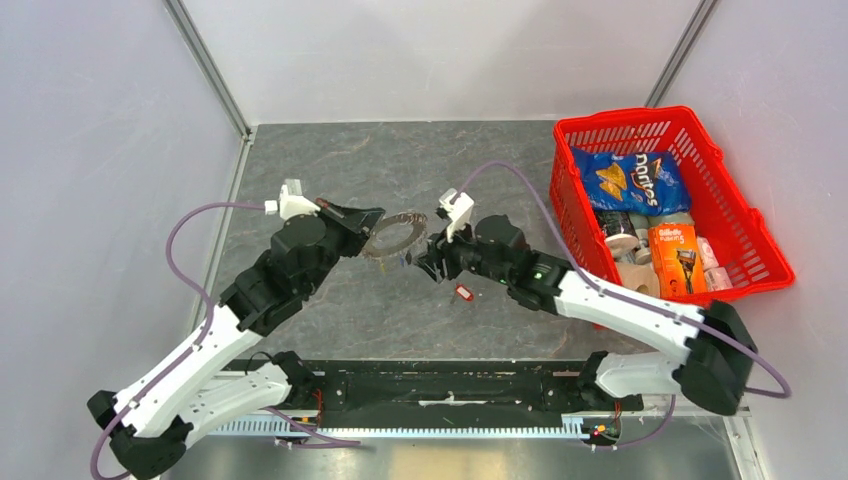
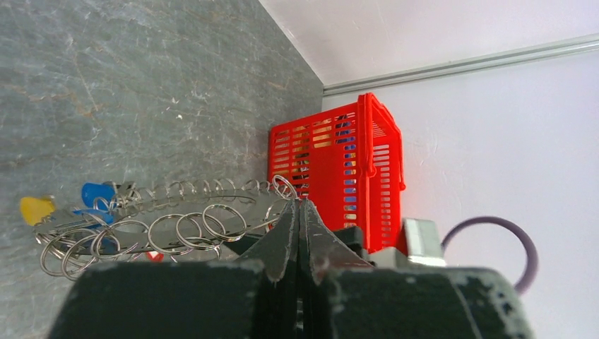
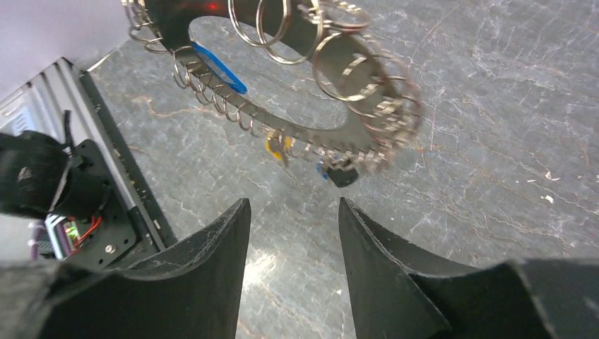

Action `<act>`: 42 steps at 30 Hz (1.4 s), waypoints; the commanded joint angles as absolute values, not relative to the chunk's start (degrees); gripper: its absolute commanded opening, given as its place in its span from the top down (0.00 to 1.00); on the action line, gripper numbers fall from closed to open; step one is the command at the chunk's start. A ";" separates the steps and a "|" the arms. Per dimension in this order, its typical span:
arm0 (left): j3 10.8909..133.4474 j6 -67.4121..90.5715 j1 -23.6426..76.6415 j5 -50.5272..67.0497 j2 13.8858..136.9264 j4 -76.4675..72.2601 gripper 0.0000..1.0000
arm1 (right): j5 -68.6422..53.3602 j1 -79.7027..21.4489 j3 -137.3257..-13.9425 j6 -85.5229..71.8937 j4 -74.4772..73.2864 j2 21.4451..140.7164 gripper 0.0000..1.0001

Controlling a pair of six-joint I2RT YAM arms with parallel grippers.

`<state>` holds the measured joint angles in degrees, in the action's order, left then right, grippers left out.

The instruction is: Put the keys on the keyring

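Observation:
The keyring, a flat grey ring rimmed with several small wire loops, hangs above the table between the two arms. My left gripper is shut on its left rim; in the left wrist view the jaws pinch the keyring at their tips. Keys with a blue tag and a yellow tag hang from it. My right gripper is open and empty, just right of the ring. In the right wrist view the right gripper sits below the keyring. A red-tagged key lies on the table.
A red basket of groceries stands at the right of the table, also seen as the basket behind the left jaws. The black base rail runs along the near edge. White walls enclose the table.

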<state>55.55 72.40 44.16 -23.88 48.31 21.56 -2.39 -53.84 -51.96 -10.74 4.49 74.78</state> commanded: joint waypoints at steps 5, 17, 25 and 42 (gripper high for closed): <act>49.82 81.76 44.29 -21.45 42.11 24.63 0.98 | -4.67 -54.49 -47.65 -11.53 -3.45 59.51 0.44; 40.81 80.58 31.96 -13.68 57.37 13.53 0.98 | 1.92 -54.47 -47.91 -10.72 -7.99 60.58 0.44; 42.10 79.21 23.27 -8.07 70.97 4.40 0.98 | 3.22 -54.49 -48.97 -11.41 -9.29 65.58 0.44; 50.63 67.62 12.04 3.06 79.50 -1.69 0.57 | -3.31 -54.49 -56.71 -11.91 -13.16 79.15 0.43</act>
